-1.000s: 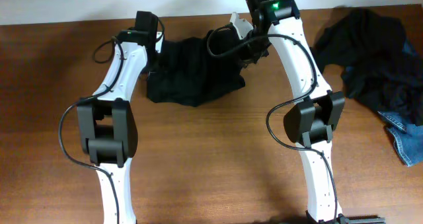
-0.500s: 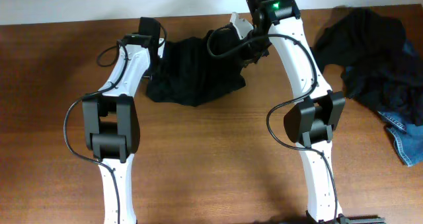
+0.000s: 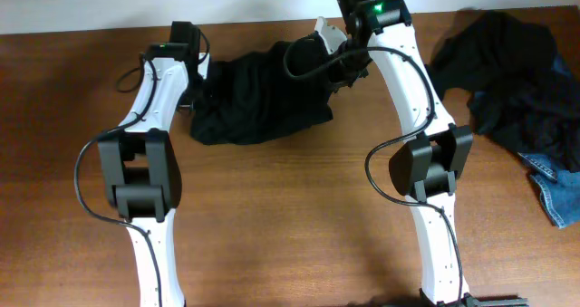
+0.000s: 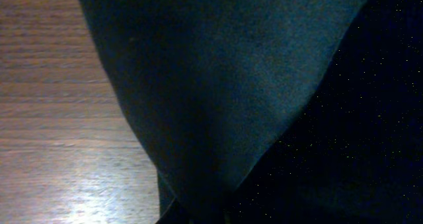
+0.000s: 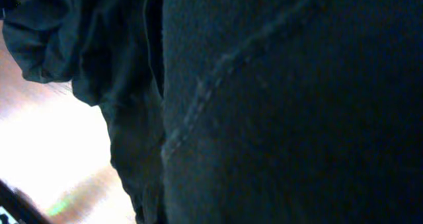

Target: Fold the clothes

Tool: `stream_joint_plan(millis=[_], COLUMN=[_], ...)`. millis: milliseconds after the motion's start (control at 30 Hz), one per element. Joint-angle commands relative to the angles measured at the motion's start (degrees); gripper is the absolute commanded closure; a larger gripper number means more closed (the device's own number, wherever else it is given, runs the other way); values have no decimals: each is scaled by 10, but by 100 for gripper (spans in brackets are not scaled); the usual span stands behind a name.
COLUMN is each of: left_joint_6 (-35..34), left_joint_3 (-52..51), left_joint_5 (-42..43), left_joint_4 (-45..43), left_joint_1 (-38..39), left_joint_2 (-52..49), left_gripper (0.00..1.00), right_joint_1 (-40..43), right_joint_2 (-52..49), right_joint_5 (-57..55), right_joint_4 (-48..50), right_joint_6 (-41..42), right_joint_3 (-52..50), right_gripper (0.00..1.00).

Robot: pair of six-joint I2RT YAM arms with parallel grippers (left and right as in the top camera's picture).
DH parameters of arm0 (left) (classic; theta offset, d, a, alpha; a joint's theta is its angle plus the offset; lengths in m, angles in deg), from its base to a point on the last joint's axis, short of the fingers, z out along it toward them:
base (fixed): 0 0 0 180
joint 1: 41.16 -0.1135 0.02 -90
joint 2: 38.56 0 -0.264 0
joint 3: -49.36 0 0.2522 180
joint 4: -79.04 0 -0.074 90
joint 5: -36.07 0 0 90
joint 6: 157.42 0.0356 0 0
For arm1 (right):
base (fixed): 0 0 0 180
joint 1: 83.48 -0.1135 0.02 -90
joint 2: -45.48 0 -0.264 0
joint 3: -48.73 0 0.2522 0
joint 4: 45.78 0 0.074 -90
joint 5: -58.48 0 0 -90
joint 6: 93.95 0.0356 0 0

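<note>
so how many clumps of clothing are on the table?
2. One black garment at the far centre; one dark heap at the far right edge, with blue denim at its near end. The heap may hide more.

**No readable text**

No lettering, label, brand, number or sign can be read in any view. The clothes (image 3: 263,99) fill both wrist frames with plain dark fabric, and the overhead frame shows no legible marking.

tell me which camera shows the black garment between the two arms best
Overhead: only it shows nearly the whole black garment, bunched on the table. Left wrist shows just close dark fabric beside wood; right wrist shows fabric with a stitched seam, too close for shape.
</note>
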Motion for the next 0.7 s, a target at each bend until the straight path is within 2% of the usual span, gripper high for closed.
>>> stream_joint_plan(millis=[0, 233, 467, 600, 633, 667], left_joint_6=[62, 130, 146, 194, 206, 206], left_joint_3=[11, 11, 9, 8, 8, 8], left_joint_5=[30, 40, 34, 34, 34, 34], left_joint_4=[2, 15, 17, 19, 21, 22], left_joint_1=[-13, -43, -90, -105, -105, -105], left_joint_2=[38, 64, 64, 64, 64, 64], left_gripper=[100, 100, 100, 100, 98, 63], right_joint_1=[9, 21, 22, 22, 22, 22], right_joint_2=[41, 41, 41, 41, 41, 41], right_joint_5=[1, 1, 1, 2, 2, 2], right_joint_4=[0, 0, -1, -1, -1, -2], right_joint_6=[-6, -6, -6, -6, -6, -6], right_joint_3=[18, 18, 18, 18, 18, 18], right_gripper=[96, 96, 96, 96, 96, 96])
